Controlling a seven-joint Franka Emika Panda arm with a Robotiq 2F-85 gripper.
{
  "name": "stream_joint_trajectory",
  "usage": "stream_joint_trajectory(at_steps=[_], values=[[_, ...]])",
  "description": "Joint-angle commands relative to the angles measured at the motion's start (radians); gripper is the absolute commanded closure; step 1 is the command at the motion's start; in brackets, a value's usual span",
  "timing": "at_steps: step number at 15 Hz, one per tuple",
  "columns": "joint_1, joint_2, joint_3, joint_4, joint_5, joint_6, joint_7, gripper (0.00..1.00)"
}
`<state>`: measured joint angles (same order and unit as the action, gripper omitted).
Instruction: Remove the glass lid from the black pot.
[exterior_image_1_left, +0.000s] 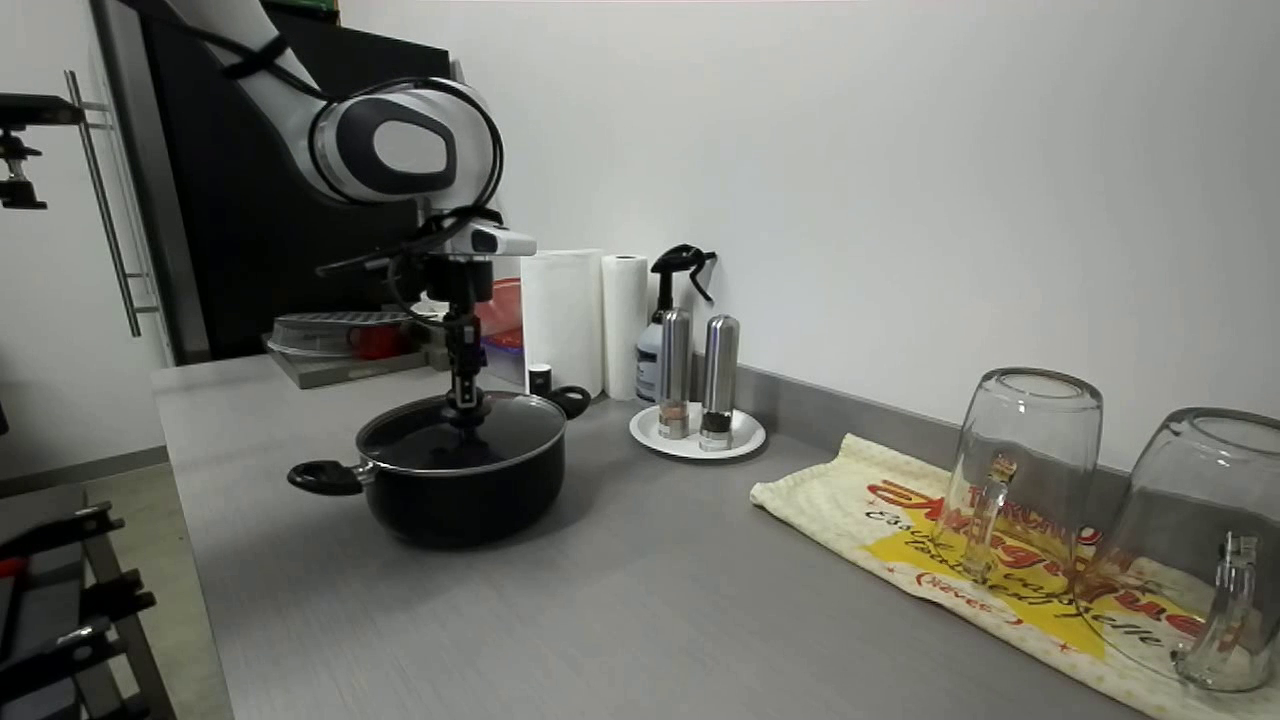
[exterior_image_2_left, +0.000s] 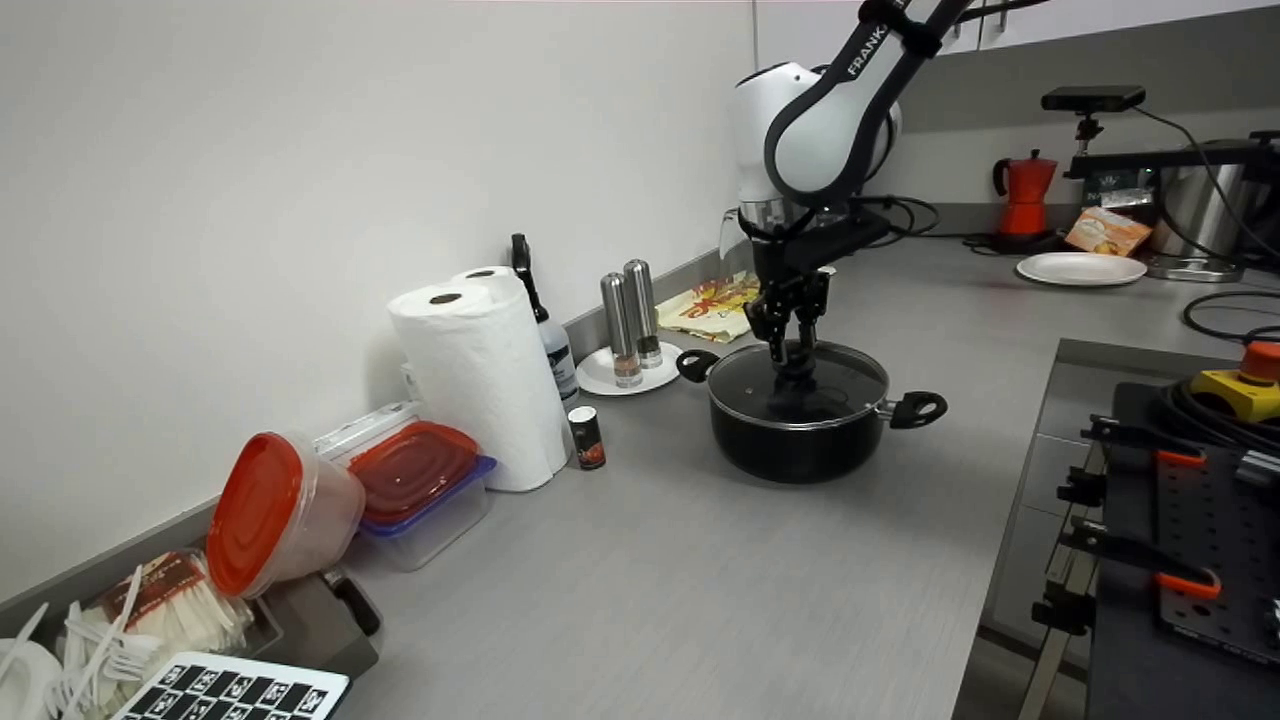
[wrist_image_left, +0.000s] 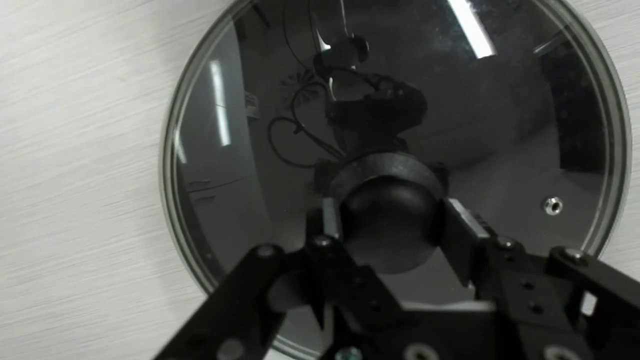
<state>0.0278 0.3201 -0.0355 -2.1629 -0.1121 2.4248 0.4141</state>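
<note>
The black pot (exterior_image_1_left: 470, 512) stands on the grey counter, with its side handles sticking out; it also shows in an exterior view (exterior_image_2_left: 800, 452). The glass lid (exterior_image_1_left: 525, 425) lies level on the pot, and it also shows in an exterior view (exterior_image_2_left: 740, 385). In the wrist view the lid (wrist_image_left: 505, 105) fills most of the picture, with its metal rim and small steam vent. My gripper (wrist_image_left: 395, 220) points down at the lid's centre, with its fingers closed against both sides of the black knob (wrist_image_left: 387, 250). In both exterior views the gripper (exterior_image_1_left: 466, 395) (exterior_image_2_left: 792, 350) partly hides the knob.
A white plate (exterior_image_1_left: 745, 448) with two metal grinders (exterior_image_1_left: 719, 370) stands near the wall. Paper towel rolls (exterior_image_2_left: 475, 390), a spray bottle (exterior_image_1_left: 648, 355) and a small shaker (exterior_image_2_left: 587, 440) are close by. Upturned glass mugs (exterior_image_1_left: 1020, 480) stand on a cloth (exterior_image_1_left: 870, 500). The counter's edge runs beside the pot.
</note>
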Motion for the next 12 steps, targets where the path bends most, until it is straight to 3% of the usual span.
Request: stream_joint_trajectory(at_steps=[1, 12], values=[[0.014, 0.013, -0.011, 0.031, 0.029, -0.041, -0.006, 0.75], [0.055, -0.139, 0.018, 0.05, 0.01, -0.105, -0.014, 0.75]])
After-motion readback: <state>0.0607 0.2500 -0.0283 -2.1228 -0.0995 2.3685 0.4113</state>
